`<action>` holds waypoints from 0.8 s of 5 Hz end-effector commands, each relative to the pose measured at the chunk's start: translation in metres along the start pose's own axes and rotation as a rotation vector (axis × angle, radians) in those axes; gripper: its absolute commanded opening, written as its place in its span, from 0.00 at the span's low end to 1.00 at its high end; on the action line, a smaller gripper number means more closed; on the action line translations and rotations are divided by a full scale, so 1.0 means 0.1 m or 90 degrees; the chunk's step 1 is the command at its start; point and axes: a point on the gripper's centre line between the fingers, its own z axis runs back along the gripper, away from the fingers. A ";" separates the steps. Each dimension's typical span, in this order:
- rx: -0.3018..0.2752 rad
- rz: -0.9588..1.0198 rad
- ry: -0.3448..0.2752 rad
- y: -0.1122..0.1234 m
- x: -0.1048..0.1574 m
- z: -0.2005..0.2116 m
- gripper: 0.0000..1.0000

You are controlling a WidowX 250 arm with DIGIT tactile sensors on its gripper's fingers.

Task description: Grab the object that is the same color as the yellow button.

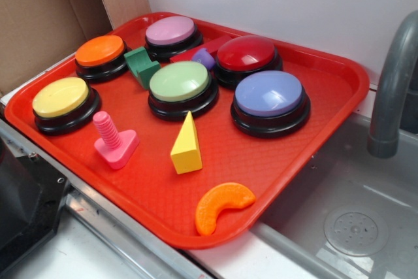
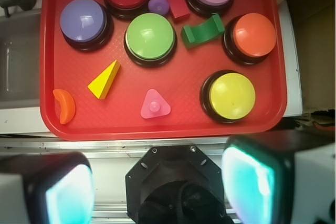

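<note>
The yellow wedge lies flat on the red tray, near its front middle; in the wrist view it lies at the tray's left. The yellow button sits at the tray's left front corner, and at the lower right in the wrist view. My gripper is open and empty, high above the counter in front of the tray, its two pale pads wide apart. It does not show in the exterior view.
On the tray are orange, pink, green, red and blue buttons, a pink bolt, an orange crescent, a green block. A grey faucet and sink stand right.
</note>
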 end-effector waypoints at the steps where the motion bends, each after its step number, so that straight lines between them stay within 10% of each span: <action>1: 0.000 0.000 0.000 0.00 0.00 0.00 1.00; 2: 0.000 0.030 0.021 -0.19 0.04 -0.08 1.00; 3: -0.080 0.093 0.002 -0.49 0.14 -0.19 1.00; 4: -0.059 0.165 -0.022 -0.69 0.26 -0.38 1.00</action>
